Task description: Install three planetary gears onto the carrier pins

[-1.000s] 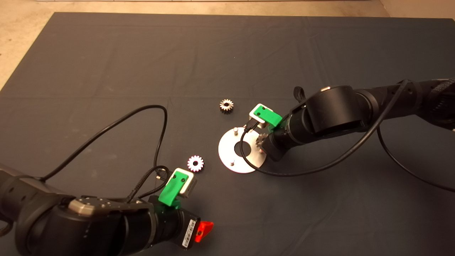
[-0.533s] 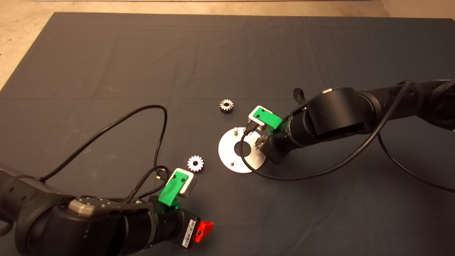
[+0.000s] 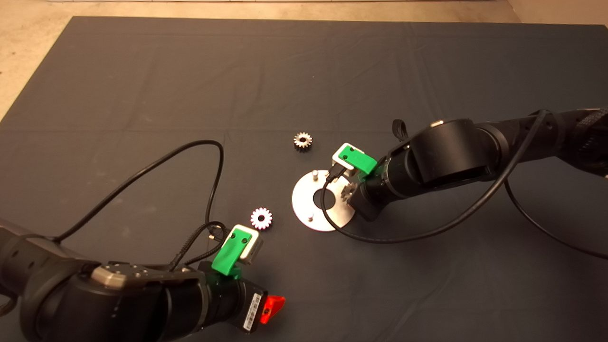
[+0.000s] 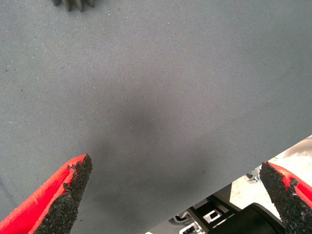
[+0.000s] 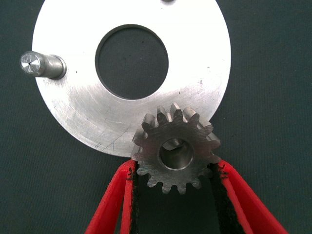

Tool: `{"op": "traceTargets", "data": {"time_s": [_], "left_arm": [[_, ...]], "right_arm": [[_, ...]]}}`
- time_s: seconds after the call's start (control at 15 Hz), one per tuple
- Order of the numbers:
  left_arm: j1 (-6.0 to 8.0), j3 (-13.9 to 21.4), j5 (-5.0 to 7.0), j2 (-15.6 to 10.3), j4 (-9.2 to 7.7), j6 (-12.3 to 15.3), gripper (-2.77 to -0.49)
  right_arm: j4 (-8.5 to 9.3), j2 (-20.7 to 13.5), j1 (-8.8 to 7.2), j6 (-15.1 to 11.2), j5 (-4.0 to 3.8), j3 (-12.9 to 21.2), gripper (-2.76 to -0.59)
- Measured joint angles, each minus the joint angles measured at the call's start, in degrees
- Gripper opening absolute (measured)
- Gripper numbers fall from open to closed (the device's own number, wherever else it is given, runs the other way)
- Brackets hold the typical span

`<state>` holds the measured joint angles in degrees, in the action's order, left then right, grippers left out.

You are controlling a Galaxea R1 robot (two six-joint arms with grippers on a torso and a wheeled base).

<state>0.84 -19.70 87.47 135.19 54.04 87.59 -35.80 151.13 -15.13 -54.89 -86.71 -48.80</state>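
Nearest the camera, at the lower left of the head view, the left gripper (image 3: 271, 306) waits low over the dark mat (image 3: 142, 95) with its red fingers (image 4: 63, 195) spread wide and nothing between them. A little beyond it one planetary gear (image 3: 261, 218) lies flat on the mat, just beside the rim of the shiny carrier disc (image 3: 304, 199). Over the disc's right edge the right gripper (image 5: 176, 170) pinches a second gear (image 5: 175, 152) by its teeth, bore facing up at the wrist camera — the fingers closed on its flanks, the gear level as far as can be judged. In the wrist view a glint shows inside the bore, which may be the top of the pin beneath it, though that is not certain; whether the gear already touches the pin cannot be told. Two other carrier pins stand bare, one (image 3: 310, 218) at the near rim and one (image 3: 314, 174) at the far rim. To seat this gear well, the bore should be centred squarely over its pin before lowering, the gear kept flat so it does not jam — and released only once it has slid down. Farthest off, the third gear (image 3: 302, 141) rests on the mat beyond the disc, apart from it.
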Motion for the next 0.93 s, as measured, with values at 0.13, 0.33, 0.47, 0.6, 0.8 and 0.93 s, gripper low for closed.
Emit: {"op": "traceTargets", "data": {"time_s": [0.13, 0.33, 0.47, 0.6, 0.8, 0.93], "left_arm": [[0.01, 0.00, -0.02, 0.00, 0.00, 0.00, -0.78], [0.01, 0.00, 0.00, 0.00, 0.00, 0.00, -0.78], [0.01, 0.00, -0.02, 0.00, 0.00, 0.00, -0.78], [0.00, 0.00, -0.02, 0.00, 0.00, 0.00, -0.78], [0.00, 0.00, -0.02, 0.00, 0.00, 0.00, -0.78], [0.00, 0.00, -0.02, 0.00, 0.01, 0.00, -0.78]], "right_arm": [[-0.02, 0.00, 0.02, 0.07, -0.06, -0.01, -2.49], [0.00, 0.17, 0.04, 0.18, 0.02, -0.01, -2.49], [0.00, 0.15, 0.04, 0.21, -0.09, -0.01, -2.49], [-0.02, 0.17, 0.04, 0.22, -0.11, -0.01, -2.49], [0.00, 0.17, 0.04, 0.22, -0.06, -0.81, -2.49], [0.03, 0.20, 0.04, 0.22, 0.06, -1.22, -2.49]]}}
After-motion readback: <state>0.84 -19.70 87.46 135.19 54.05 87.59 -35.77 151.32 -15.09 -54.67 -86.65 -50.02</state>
